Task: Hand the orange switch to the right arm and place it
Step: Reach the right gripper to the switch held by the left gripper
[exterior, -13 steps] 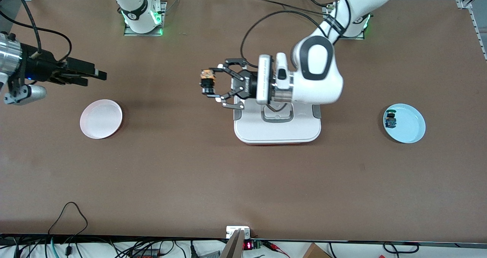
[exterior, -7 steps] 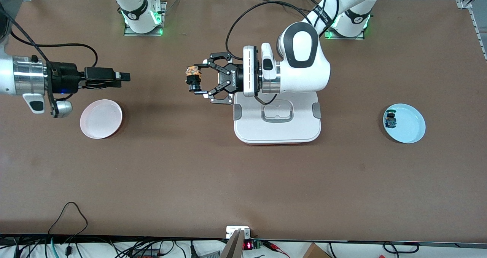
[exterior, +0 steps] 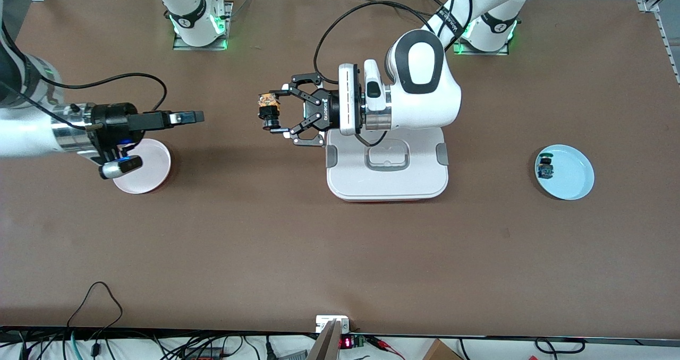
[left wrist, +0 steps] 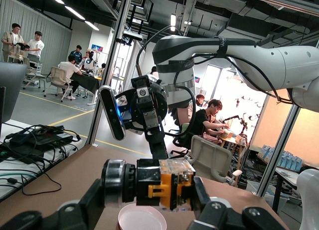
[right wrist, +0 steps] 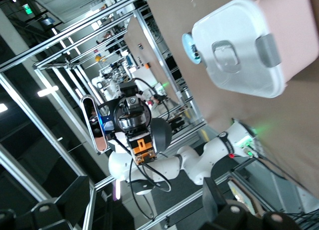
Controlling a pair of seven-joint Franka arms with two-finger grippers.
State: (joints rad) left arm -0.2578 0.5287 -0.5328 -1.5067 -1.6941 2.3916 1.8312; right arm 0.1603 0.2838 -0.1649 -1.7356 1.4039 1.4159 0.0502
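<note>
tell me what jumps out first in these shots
The left claw holds the orange switch up in the air beside the white lidded box. The right claw reaches toward it from above the pink plate. A blue plate lies at the left arm's end.

I am holding my left gripper [exterior: 272, 114] level over the table [exterior: 340, 254], fingers clamped — my right gripper [exterior: 186, 118] is pointing toward it.

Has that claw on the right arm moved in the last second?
Yes. The right claw has travelled from the table's edge toward the orange switch, now past the pink plate.
</note>
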